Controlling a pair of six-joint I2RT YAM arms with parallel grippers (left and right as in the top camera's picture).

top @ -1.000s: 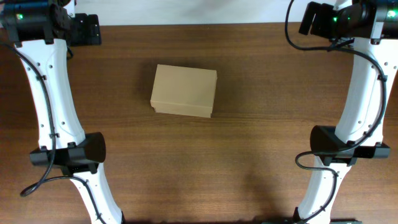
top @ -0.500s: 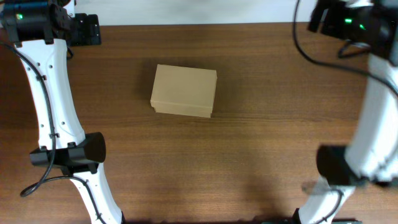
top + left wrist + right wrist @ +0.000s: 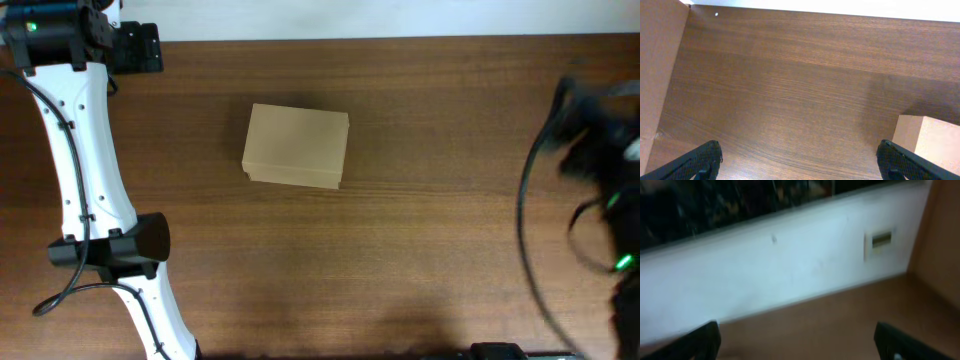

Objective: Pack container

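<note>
The container (image 3: 296,146) is a small tan cardboard box, lid shut, lying on the wooden table left of centre. One corner of it shows at the lower right of the left wrist view (image 3: 935,142). My left gripper (image 3: 138,47) rests at the table's far left corner, well apart from the box; in its wrist view the left gripper (image 3: 799,152) is open and empty over bare wood. My right arm (image 3: 598,170) is a motion blur at the right edge. My right gripper (image 3: 796,332) is open and empty, facing a white wall, with no box in its view.
The dark wooden table (image 3: 420,250) fills the overhead view, with a white strip along its back edge (image 3: 330,18). A tan brown panel (image 3: 655,75) stands at the left of the left wrist view. The left arm's white links (image 3: 85,160) run along the left side.
My right arm has swung from the back right corner towards the front and out past the right edge, now blurred. The left arm and the box have not moved.
</note>
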